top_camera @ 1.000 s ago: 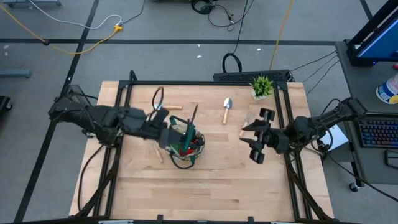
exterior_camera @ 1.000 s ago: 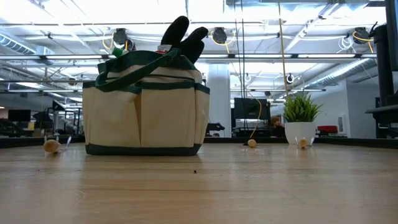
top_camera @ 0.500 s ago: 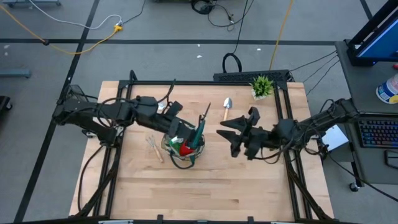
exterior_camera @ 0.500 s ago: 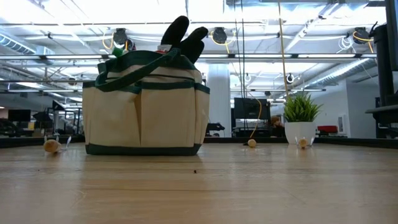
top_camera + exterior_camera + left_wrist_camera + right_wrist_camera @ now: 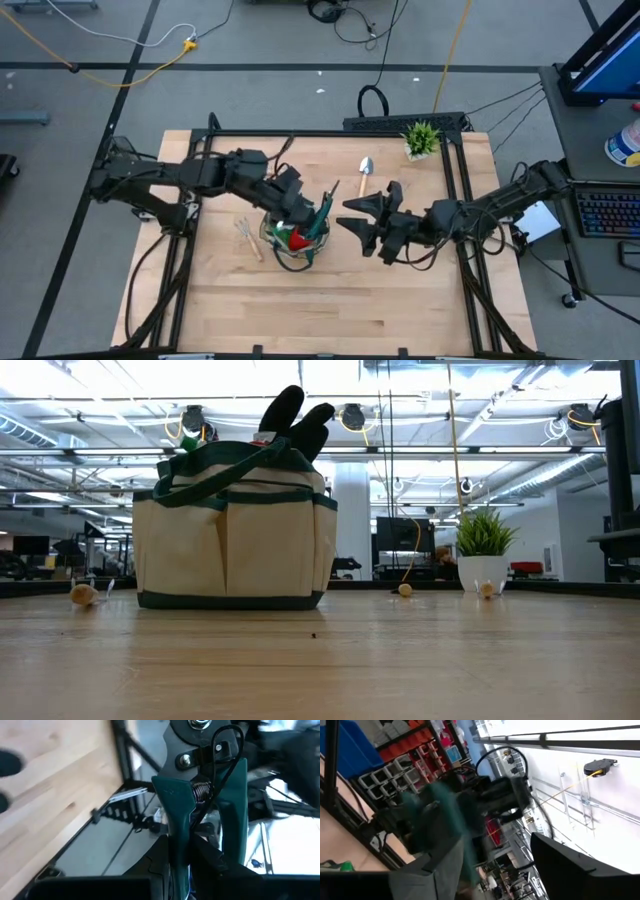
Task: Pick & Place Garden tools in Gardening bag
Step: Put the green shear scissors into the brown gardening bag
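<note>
Green-handled pruning shears (image 5: 200, 805) are clamped in the left hand (image 5: 292, 205), which is held over the gardening bag (image 5: 293, 238) near the middle of the surface (image 5: 400, 300). The shears' long axis is pointed up and away toward the right arm. The right hand (image 5: 362, 222) is about half open just beside the shears' tip, empty; a handover may be intended. A trowel (image 5: 365, 172) is left lying behind, nearer the right hand, its handle turned toward the bag.
</note>
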Controlling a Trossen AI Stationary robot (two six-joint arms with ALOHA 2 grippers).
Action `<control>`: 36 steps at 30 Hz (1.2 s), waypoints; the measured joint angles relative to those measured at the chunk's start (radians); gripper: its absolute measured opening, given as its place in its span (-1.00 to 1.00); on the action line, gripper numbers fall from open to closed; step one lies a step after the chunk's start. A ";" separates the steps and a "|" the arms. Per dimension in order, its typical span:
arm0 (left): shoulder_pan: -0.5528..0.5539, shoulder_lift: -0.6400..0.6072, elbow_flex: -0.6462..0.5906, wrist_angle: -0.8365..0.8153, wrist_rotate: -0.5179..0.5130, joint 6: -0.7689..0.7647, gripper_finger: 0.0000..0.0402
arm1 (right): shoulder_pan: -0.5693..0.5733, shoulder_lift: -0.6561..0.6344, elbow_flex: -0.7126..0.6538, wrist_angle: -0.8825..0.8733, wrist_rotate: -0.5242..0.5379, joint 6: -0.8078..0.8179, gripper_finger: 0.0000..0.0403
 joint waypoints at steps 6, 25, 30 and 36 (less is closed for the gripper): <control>0.020 0.008 0.000 -0.065 0.055 -0.082 -0.74 | 0.005 0.001 0.000 -0.051 -0.001 0.105 0.13; 0.044 0.125 0.000 0.078 0.217 -0.424 -0.74 | 0.006 0.061 0.000 -0.149 -0.001 0.289 0.13; 0.044 0.147 0.000 0.095 0.237 -0.434 -0.74 | 0.005 0.063 0.000 -0.161 0.002 0.319 0.13; 0.042 0.160 0.000 0.100 0.245 -0.423 -0.74 | 0.005 0.064 0.000 -0.162 0.007 0.316 0.13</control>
